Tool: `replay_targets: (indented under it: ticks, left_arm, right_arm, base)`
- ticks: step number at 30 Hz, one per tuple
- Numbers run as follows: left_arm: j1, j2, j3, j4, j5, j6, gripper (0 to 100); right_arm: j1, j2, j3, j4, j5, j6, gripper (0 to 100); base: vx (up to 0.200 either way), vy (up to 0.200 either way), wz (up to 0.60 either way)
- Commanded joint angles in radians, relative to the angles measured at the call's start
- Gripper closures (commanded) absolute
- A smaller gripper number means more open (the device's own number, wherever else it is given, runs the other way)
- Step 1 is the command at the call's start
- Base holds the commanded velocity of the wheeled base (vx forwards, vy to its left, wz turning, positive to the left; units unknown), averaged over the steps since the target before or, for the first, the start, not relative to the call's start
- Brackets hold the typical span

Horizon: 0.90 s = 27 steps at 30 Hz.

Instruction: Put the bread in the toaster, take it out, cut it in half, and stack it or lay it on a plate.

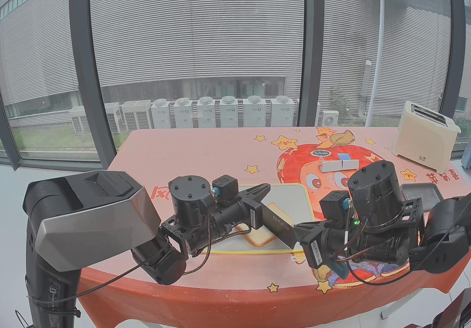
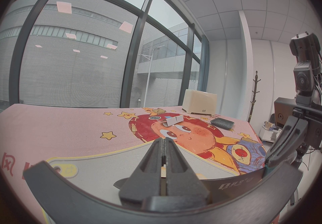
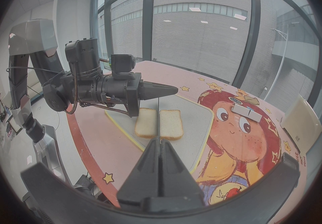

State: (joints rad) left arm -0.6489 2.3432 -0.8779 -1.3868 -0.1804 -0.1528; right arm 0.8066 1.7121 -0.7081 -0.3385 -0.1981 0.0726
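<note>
A slice of bread [image 1: 259, 236] [image 3: 171, 124] lies on the grey cutting board [image 1: 297, 199] [image 3: 198, 124] near the table's front edge. My right gripper [image 1: 300, 235] [image 3: 159, 144] is shut, with nothing held, just above the handle of a black knife [image 1: 277, 226] [image 2: 234, 184]. The blade stands edge-on across the middle of the slice. I cannot tell whether the slice is cut through. My left gripper [image 1: 263, 190] [image 2: 164, 146] [image 3: 173, 90] is shut, with nothing held, just above the slice's left half. The cream toaster [image 1: 426, 135] [image 2: 199, 101] [image 3: 302, 124] stands at the table's far right.
A dark tray [image 1: 422, 195] [image 2: 222, 122] lies in front of the toaster. A small white and blue holder [image 1: 339, 163] [image 3: 246, 113] sits on the tablecloth's cartoon face behind the board. Windows run close behind the table.
</note>
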Motion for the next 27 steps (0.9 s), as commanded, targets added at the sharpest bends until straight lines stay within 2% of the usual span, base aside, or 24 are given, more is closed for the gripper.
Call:
replay_targets:
  ticks: [1, 4, 13, 15, 18, 22, 27]
  left_arm:
    - [0.0, 0.004, 0.0, 0.0, 0.001, -0.001, 100]
    - [0.0, 0.004, 0.0, 0.0, -0.001, -0.001, 100]
    - [0.0, 0.004, 0.002, 0.0, -0.001, -0.001, 100]
    - [0.0, 0.004, 0.002, 0.0, -0.001, -0.001, 100]
    - [0.0, 0.004, 0.002, 0.0, -0.001, -0.001, 100]
    - [0.0, 0.004, 0.004, 0.0, -0.001, -0.001, 100]
    - [0.0, 0.004, 0.002, 0.0, -0.001, -0.001, 100]
  right_arm:
    - [-0.001, -0.003, 0.007, -0.099, -0.001, 0.007, 100]
    - [-0.003, -0.002, 0.025, -0.152, -0.003, 0.024, 100]
    - [-0.01, -0.008, 0.018, -0.168, -0.007, 0.036, 100]
    - [-0.009, -0.011, 0.016, -0.168, -0.032, 0.042, 100]
    - [0.003, -0.014, 0.025, -0.171, -0.124, 0.03, 100]
    - [0.017, -0.016, 0.033, -0.2, -0.142, 0.026, 100]
    - [0.019, -0.023, 0.033, -0.224, -0.146, 0.023, 100]
  base:
    - [0.0, 0.0, 0.0]
    - [0.0, 0.0, 0.0]
    - [0.0, 0.0, 0.0]
    - [0.0, 0.0, 0.0]
    - [0.0, 0.0, 0.0]
    - [0.0, 0.0, 0.0]
    - [0.0, 0.0, 0.0]
